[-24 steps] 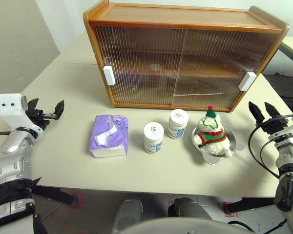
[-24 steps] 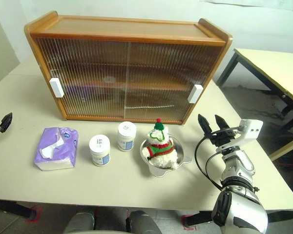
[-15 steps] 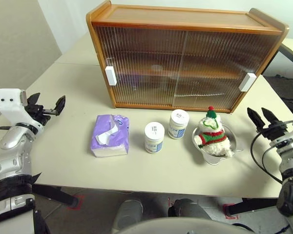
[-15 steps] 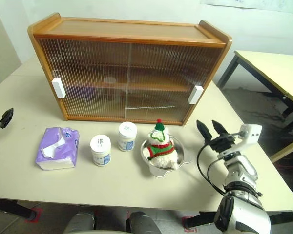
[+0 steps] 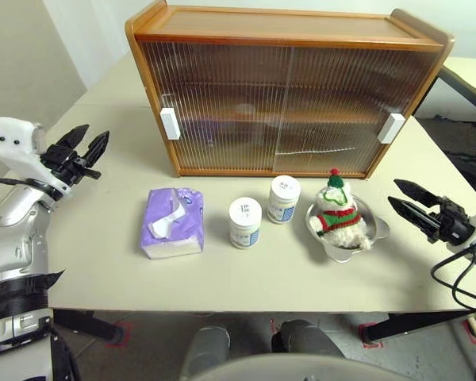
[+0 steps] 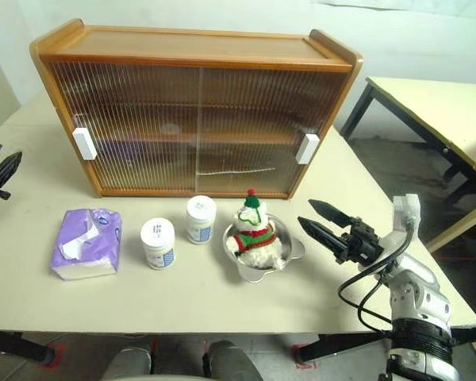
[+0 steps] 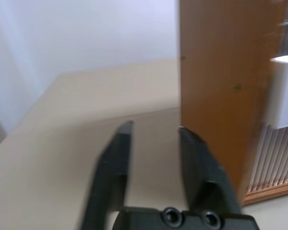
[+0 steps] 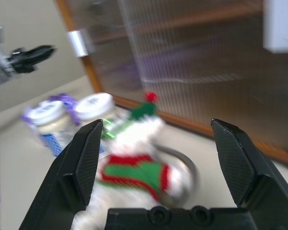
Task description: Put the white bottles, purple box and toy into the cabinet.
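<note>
The cabinet (image 5: 285, 87) stands at the back of the table, both ribbed sliding doors shut, white handles (image 5: 170, 123) at either side. In front of it lie the purple box (image 5: 173, 222), two white bottles (image 5: 245, 222) (image 5: 284, 198) and the toy (image 5: 335, 210), which sits in a metal bowl (image 5: 357, 248). My left gripper (image 5: 95, 132) hovers open and empty left of the cabinet's side panel (image 7: 216, 72). To the right of the bowl, my right gripper (image 5: 394, 192) is wide open and pointing at the toy (image 8: 134, 163), apart from it.
A second table (image 6: 428, 103) stands off to the right with a gap between. The table top (image 5: 246, 278) has bare room in front of the objects and on its left side.
My right gripper has swung from pointing forward to pointing left at the toy and bowl. The left gripper has moved a little forward. The camera shifted slightly.
</note>
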Controlling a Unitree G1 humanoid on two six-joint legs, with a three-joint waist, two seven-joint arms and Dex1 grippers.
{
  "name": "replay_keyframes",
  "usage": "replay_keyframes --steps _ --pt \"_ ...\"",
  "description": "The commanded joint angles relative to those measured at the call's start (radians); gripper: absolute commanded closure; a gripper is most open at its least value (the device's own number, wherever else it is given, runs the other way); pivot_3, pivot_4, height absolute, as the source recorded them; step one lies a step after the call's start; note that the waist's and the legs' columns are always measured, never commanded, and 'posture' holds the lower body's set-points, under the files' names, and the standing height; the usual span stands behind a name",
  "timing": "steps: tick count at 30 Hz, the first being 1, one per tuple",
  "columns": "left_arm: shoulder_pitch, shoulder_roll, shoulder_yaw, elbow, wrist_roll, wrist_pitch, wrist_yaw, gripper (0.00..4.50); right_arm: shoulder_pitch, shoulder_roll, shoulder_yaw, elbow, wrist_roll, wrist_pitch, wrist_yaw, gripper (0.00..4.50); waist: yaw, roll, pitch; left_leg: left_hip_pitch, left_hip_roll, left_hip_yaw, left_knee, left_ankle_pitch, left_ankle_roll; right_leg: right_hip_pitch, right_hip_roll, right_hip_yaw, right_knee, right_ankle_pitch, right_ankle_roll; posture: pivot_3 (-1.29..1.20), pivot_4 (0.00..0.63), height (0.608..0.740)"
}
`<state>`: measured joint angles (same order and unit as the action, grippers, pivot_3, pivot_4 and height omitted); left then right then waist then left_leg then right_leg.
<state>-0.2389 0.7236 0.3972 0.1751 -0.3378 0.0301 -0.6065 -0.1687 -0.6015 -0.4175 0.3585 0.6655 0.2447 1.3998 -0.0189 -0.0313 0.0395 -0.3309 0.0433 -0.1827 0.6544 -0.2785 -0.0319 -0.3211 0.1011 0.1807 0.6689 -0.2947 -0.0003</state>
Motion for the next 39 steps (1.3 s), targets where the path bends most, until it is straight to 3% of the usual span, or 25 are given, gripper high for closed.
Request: replay_keyframes --steps 1,3,9,21,39 --pt "0.001 -0.019 -0.07 -0.062 0.03 -0.008 -0.024 3.86 -0.02 0.019 0.032 -0.059 0.022 0.043 -0.032 0.0 -0.001 -0.001 0.001 -0.001 0.0 0.0 0.001 0.0 0.0 0.0 0.0 0.0 0.0 0.0 0.0 -0.02 0.062 0.74" --pt "-0.001 -0.025 -0.089 -0.077 0.037 -0.002 -0.022 4.48 -0.036 0.025 0.037 -0.071 0.028 0.057 -0.04 0.0 -0.001 -0.001 0.002 -0.002 0.0 0.0 0.002 -0.001 0.0 -0.001 0.0 0.0 0.0 0.0 -0.001 -0.01 0.062 0.74" --pt "-0.021 -0.044 -0.154 -0.065 0.081 -0.019 -0.024 4.48 -0.084 0.058 0.031 -0.073 0.097 0.129 -0.055 0.0 0.009 -0.001 0.002 -0.007 0.0 -0.001 0.002 -0.002 0.0 -0.006 0.0 0.0 0.0 0.002 -0.007 -0.01 0.055 0.74" --pt "-0.172 -0.097 -0.23 0.081 0.143 -0.073 -0.029 4.48 -0.094 0.07 0.024 -0.057 0.104 0.114 -0.068 0.0 0.033 0.0 0.0 -0.011 -0.001 -0.001 0.005 -0.002 0.001 -0.007 0.0 0.0 -0.001 0.0 -0.004 -0.03 0.025 0.74" --pt "-0.271 -0.166 -0.319 0.121 0.184 -0.093 -0.075 4.48 -0.061 0.099 0.037 -0.089 0.098 0.096 -0.077 0.0 0.056 -0.003 -0.002 -0.011 -0.002 -0.001 0.009 -0.001 0.002 -0.003 -0.001 -0.001 -0.002 0.003 0.0 -0.05 0.015 0.74"
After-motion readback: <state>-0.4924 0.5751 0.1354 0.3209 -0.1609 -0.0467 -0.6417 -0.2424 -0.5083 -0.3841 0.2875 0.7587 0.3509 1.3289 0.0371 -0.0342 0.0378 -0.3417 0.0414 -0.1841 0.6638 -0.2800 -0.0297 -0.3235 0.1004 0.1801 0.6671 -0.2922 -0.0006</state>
